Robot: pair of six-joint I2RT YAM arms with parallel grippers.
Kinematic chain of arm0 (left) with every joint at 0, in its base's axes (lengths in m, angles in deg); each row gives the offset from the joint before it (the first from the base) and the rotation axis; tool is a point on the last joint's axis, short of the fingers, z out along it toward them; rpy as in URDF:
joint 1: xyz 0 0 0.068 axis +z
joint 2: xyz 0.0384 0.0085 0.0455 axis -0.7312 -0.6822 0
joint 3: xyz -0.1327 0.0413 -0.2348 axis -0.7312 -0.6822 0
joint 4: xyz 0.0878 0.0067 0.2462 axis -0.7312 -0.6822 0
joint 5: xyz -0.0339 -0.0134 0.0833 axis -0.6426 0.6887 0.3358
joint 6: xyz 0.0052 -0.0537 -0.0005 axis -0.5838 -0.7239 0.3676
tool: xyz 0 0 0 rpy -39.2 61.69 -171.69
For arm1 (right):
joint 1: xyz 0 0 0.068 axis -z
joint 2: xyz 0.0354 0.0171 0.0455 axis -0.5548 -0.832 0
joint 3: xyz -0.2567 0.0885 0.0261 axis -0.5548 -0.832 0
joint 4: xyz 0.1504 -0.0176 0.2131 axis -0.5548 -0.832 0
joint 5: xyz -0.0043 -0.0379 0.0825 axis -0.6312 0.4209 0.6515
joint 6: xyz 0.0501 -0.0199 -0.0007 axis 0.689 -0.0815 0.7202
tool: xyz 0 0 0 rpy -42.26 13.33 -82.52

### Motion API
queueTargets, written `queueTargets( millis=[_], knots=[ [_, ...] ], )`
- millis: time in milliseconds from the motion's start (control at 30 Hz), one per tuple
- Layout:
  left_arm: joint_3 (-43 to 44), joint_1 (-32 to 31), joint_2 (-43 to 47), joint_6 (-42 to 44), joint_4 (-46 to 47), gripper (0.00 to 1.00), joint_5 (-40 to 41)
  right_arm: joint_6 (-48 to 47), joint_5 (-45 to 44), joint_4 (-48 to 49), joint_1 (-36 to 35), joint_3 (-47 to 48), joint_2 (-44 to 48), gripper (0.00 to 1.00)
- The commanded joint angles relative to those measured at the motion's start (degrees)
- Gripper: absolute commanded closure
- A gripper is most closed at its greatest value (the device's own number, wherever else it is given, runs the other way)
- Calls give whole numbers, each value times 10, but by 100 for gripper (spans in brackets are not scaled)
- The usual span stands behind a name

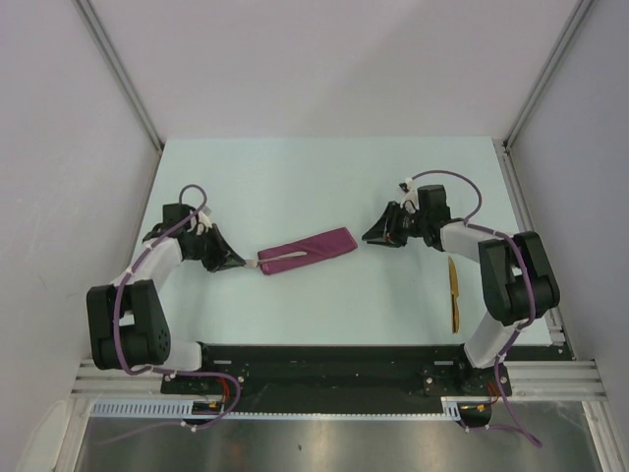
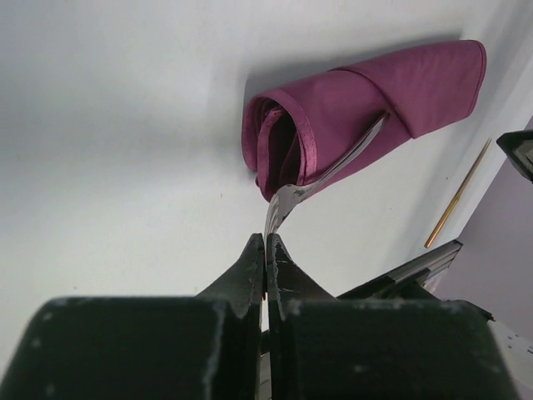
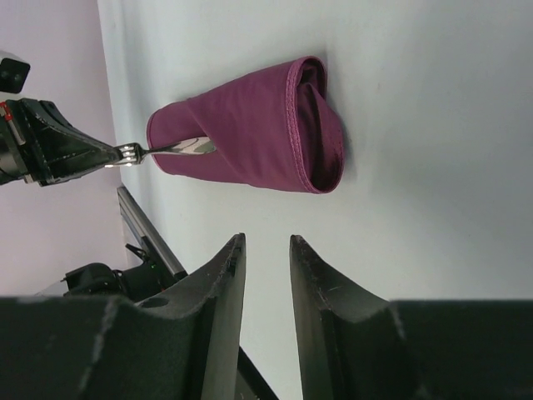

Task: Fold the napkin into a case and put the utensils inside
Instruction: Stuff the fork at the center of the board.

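Sticking from the case (image 1: 307,250) at 9 o'clock, silver utensil (image 2: 333,171) is clamped by L gripper (image 2: 266,242); R gripper (image 3: 266,250), at 3 o'clock, is seen w/ jaws apart, empty.

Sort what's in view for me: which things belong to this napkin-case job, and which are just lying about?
Job: case; silver utensil, partly inside it, pinched by the left gripper; golden utensil, loose on the table at the right; right gripper, open and empty.
Lying about: no stray items visible, only the table and the mounting rail.
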Motion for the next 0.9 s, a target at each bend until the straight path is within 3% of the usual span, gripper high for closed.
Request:
queueTargets(
  millis=[0, 400, 667, 767, 867],
  knots=[
    [42, 6, -21, 21, -3, 100, 6, -9, -5, 8, -1, 25, -7, 68],
    [81, 3, -64, 8, -7, 100, 10, -16, -13, 13, -1, 40, -30, 69],
    [98, -35, -84, -16, 8, 100, 6, -45, -30, -12, -20, 88, -58, 71],
    [103, -44, -89, -23, 12, 100, 11, -64, -45, -44, -45, 120, -69, 78],
    [105, -47, -91, -28, 12, 100, 15, -67, -45, -69, -63, 144, -92, 92]
  ],
)
